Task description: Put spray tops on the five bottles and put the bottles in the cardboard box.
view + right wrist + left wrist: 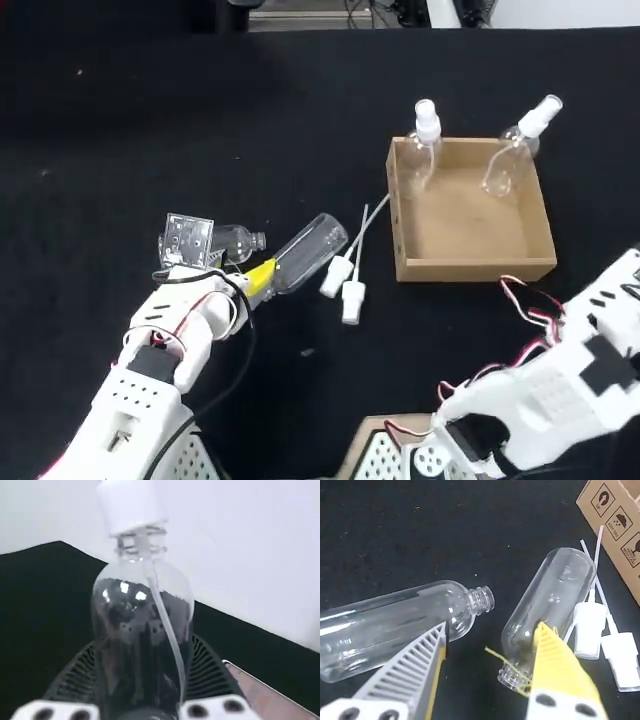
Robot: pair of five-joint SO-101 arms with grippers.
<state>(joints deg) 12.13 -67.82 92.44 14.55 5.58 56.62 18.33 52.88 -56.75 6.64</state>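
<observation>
Two clear bottles without tops lie on the black table: one by my left gripper's grey finger, the other under its yellow finger. The left gripper is open above both bottle necks and holds nothing. In the high view it sits at the front left beside these bottles. Two loose white spray tops with tubes lie between the bottles and the cardboard box. My right gripper is shut on a clear bottle that carries a white spray top.
Two bottles with spray tops lean in the box's far side. The right arm is at the front right, near the box's front corner. A box corner shows in the left wrist view.
</observation>
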